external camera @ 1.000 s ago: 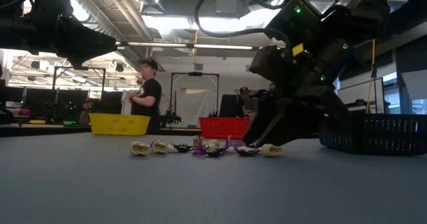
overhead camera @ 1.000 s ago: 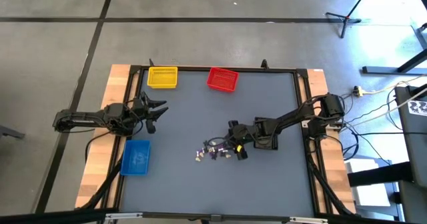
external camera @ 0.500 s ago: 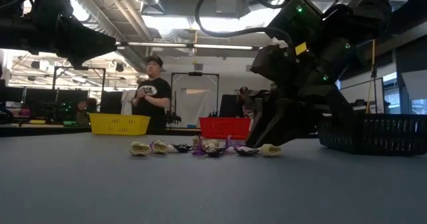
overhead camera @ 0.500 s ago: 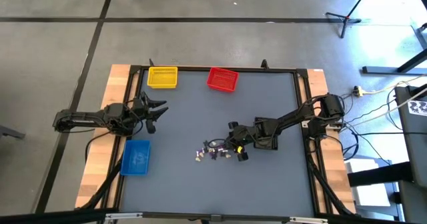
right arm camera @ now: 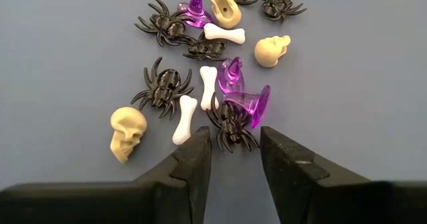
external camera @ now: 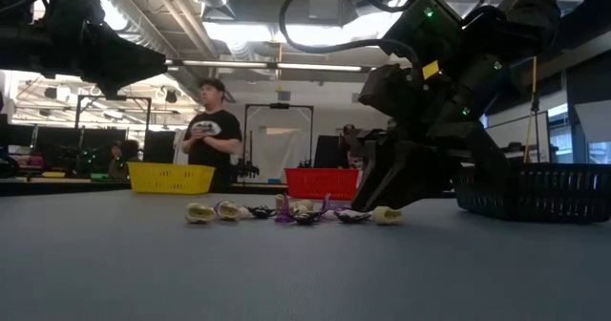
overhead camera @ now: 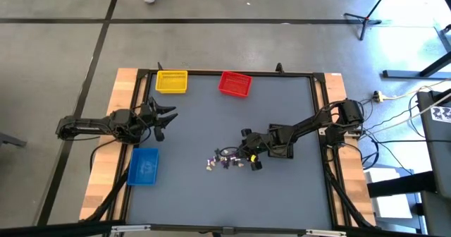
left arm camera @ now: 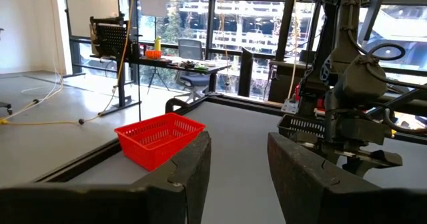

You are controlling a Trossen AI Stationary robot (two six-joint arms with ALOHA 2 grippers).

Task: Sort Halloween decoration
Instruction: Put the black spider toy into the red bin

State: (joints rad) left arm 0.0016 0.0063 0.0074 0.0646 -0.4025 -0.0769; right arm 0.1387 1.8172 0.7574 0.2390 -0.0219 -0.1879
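The Halloween decoration (overhead camera: pixel 227 159) is a small heap of trinkets on the grey table: black spiders, white bones, tan skulls (right arm camera: pixel 127 132) and purple witch hats (right arm camera: pixel 248 107). My right gripper (right arm camera: pixel 235 144) reaches slanting down at the heap's right edge (overhead camera: pixel 248 157) and is still part open around a black spider. My left gripper (overhead camera: pixel 165 117) hovers open and level at the table's left side, far from the heap and holding nothing (left arm camera: pixel 237 157). My right gripper has one black spider (right arm camera: pixel 230 127) between its two fingertips, which meet the spider's legs on either side. The fingers come slanting down from the table's right side. The spider lies flat on the table, beside a purple hat and a white bone.
A yellow bin (overhead camera: pixel 171 82) and a red bin (overhead camera: pixel 235 84) stand at the far edge, and a blue bin (overhead camera: pixel 144 166) at the left. A black bin (external camera: pixel 539 189) sits by the right arm. A person (external camera: pixel 210 130) stands in the room beyond the table.
My right gripper has stayed in place and drawn its fingers in from about half open until they meet the black spider. The heap has kept still. The person behind the table has shifted about.
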